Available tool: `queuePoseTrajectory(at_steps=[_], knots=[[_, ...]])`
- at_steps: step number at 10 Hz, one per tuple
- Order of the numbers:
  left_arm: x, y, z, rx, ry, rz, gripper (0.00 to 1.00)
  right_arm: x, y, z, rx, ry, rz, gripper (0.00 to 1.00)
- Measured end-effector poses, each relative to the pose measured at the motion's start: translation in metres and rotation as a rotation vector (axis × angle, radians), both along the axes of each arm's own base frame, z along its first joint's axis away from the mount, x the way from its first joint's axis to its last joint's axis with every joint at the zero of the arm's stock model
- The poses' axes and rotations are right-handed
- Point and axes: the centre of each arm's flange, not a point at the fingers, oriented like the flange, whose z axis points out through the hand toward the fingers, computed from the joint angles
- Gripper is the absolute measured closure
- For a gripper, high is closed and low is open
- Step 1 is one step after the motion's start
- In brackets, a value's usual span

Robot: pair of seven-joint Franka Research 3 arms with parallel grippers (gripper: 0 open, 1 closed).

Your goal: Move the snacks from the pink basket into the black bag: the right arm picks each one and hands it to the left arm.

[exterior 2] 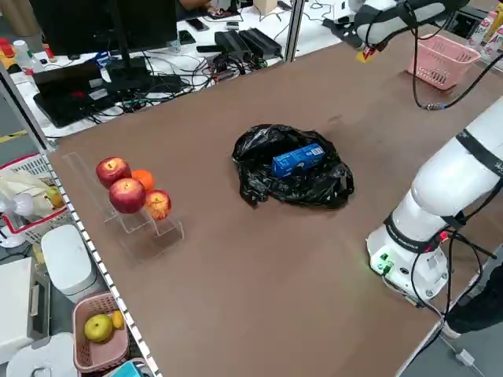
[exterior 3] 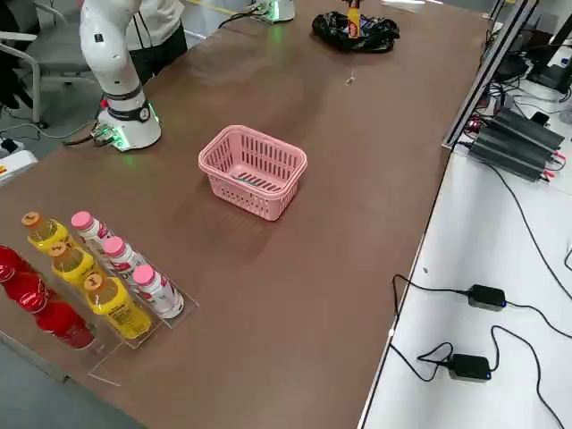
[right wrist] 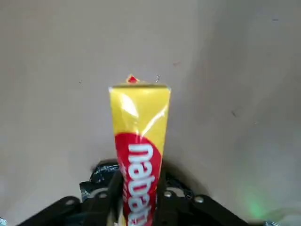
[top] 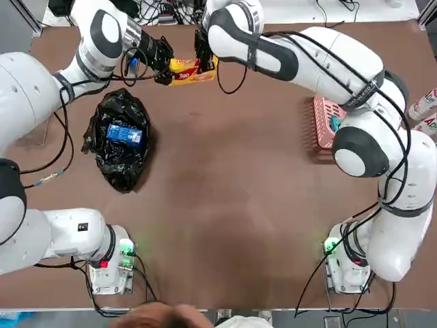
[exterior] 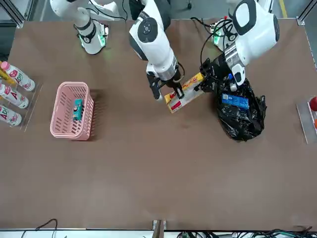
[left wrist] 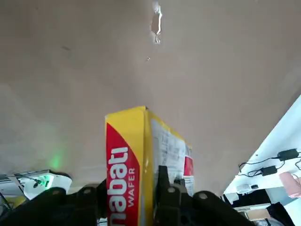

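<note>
A yellow snack [top: 190, 70] with a red logo hangs above the far side of the table, held at both ends. My left gripper [top: 166, 68] is shut on its left end, and my right gripper [top: 203, 63] has its fingers against the right end. The left wrist view shows the packet [left wrist: 127, 160] between black fingers, as does the right wrist view [right wrist: 139, 136]. The black bag [top: 121, 154] lies open just nearer than the handover, with a blue snack [top: 124, 133] in it. The pink basket [exterior: 62, 130] at the right holds a small teal snack [exterior: 77, 109].
Bottles [exterior: 12, 94] stand in a rack at the table's right edge, beyond the basket. Apples and an orange [exterior 2: 130, 192] sit on a clear stand at the left edge. A person's head [top: 171, 318] shows at the near edge, between the arm bases.
</note>
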Motion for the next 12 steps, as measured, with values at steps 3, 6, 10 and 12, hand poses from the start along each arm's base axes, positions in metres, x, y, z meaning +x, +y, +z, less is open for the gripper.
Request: queuePoseTrajectory(at_steps=[3,6,10,12], knots=[[0.006,-0.002,0.002,-0.009,-0.002,0.0,0.66,-0.006,0.005,0.001,0.002,0.001,0.011,0.37],[0.008,-0.002,0.0,0.002,-0.003,-0.007,0.66,-0.008,0.007,0.001,0.001,0.003,0.015,0.0],[0.01,0.001,-0.008,0.037,0.006,-0.034,0.67,0.007,-0.01,0.002,-0.03,0.002,0.041,0.0],[0.016,0.019,-0.005,0.097,0.014,-0.075,0.67,0.026,-0.034,0.007,-0.065,-0.003,0.125,0.0]])
